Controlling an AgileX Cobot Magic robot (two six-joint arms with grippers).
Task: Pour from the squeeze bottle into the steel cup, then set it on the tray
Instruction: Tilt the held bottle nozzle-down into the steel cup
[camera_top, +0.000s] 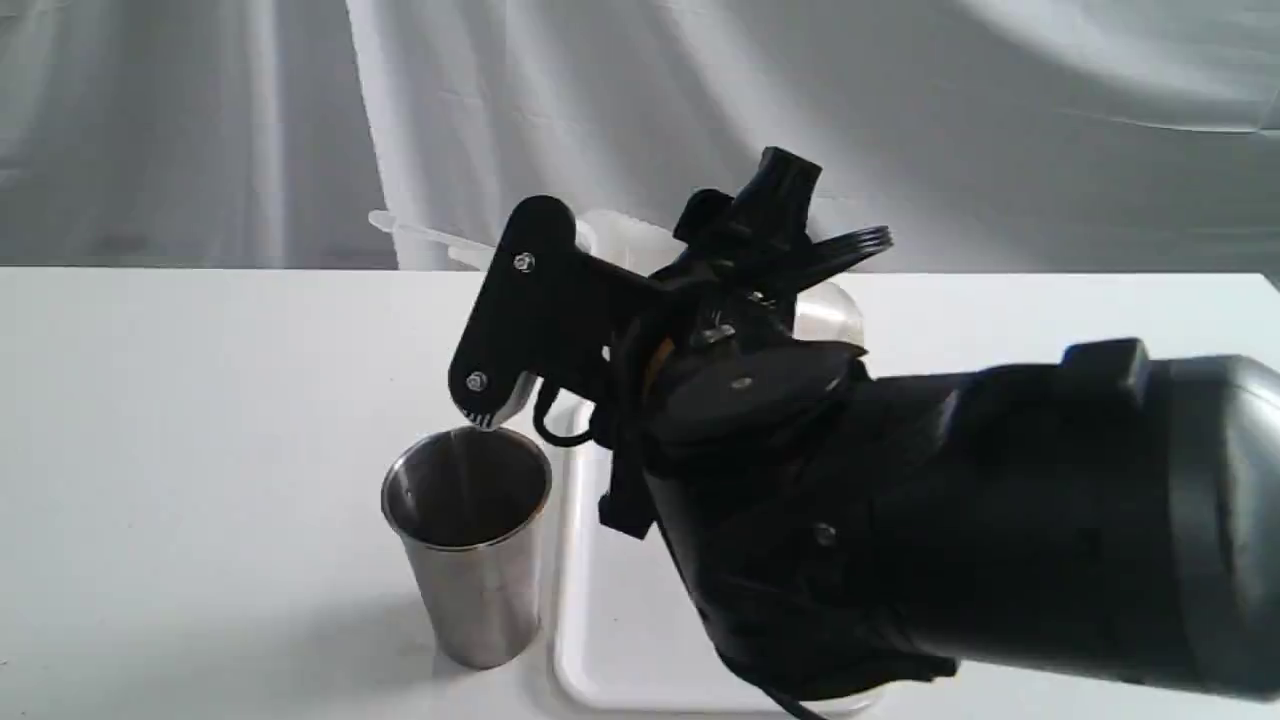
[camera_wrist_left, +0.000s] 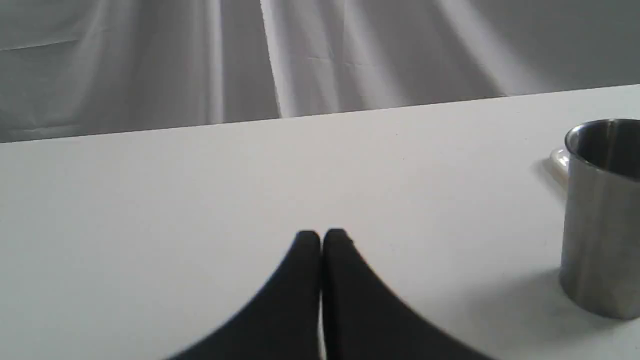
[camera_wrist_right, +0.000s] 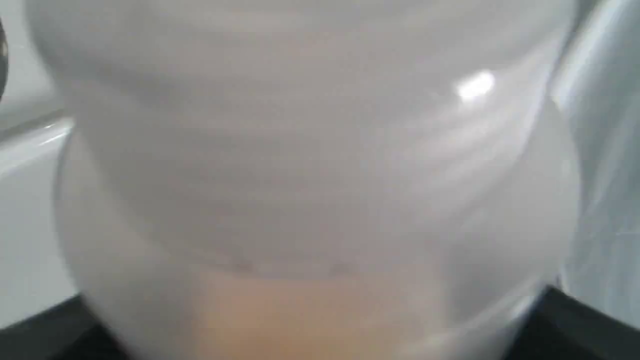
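So my right gripper (camera_top: 545, 300) is clamped around the squeeze bottle (camera_wrist_right: 320, 165), jaws spread fairly wide since the body is fat. The wrist cam is basically all whitish plastic, with the amber liquid (camera_wrist_right: 300, 320) pooled along the bottom of the frame. In the exterior view the bottle is tipped way over and mostly hidden behind my own finger, with a thin whitish bit (camera_top: 425, 235) poking toward the upper left (strap or nozzle, honestly can't tell). The steel cup (camera_top: 465, 560) sits lower centre, under the gripper, and the white tray (camera_top: 600, 640) is just beside it on the right. I'd call this the pour step, though I see no stream. Next I need the nozzle over the cup mouth, then tip back upright and park the bottle on the tray. My left gripper (camera_wrist_left: 321, 237) is pinched closed and empty over the table (camera_wrist_left: 150, 200).
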